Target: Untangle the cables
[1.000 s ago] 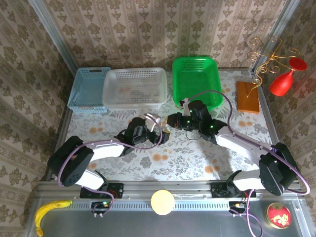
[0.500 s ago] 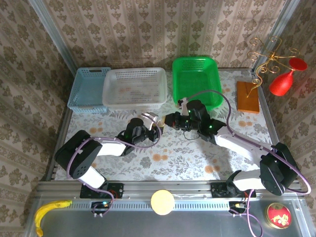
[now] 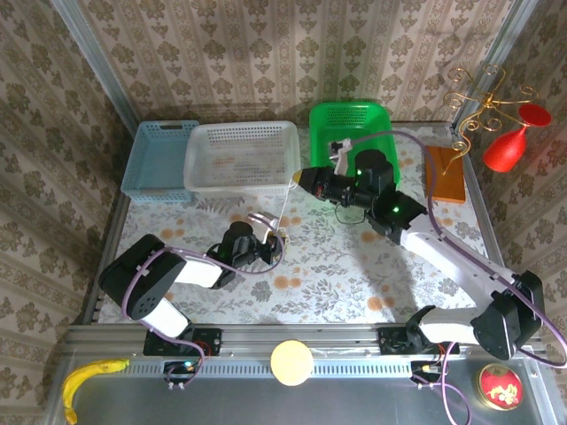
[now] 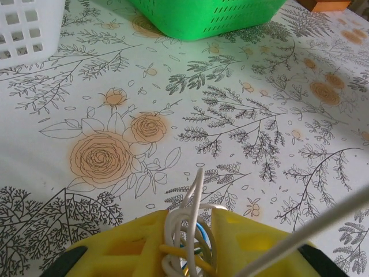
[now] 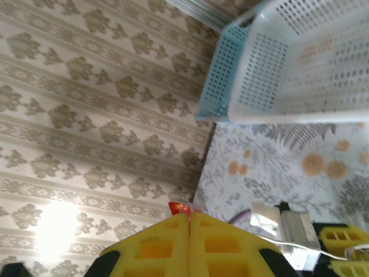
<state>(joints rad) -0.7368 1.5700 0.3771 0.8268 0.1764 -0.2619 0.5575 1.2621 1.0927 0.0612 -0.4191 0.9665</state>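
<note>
**Pale strand stretched between two closed jaws**

The cables [image 4: 183, 248] are seen as a small clump of pale, yellow and blue loops. The clump is clamped in the left jaws, low over the surface [image 3: 337, 283] and left of its middle in the top view. One pale strand [image 3: 283, 211] leaves the clump towards 1 o'clock, its long axis on the 7-to-1 line. It rises to the right jaws, which are pressed fully together and raised beside the white basket [image 3: 239, 159]. The strand appears to be pinched there, though the contact itself is not clearly shown. The clump lies nearer the left arm, so any further pull is judged to be needed towards 1 o'clock.
</note>
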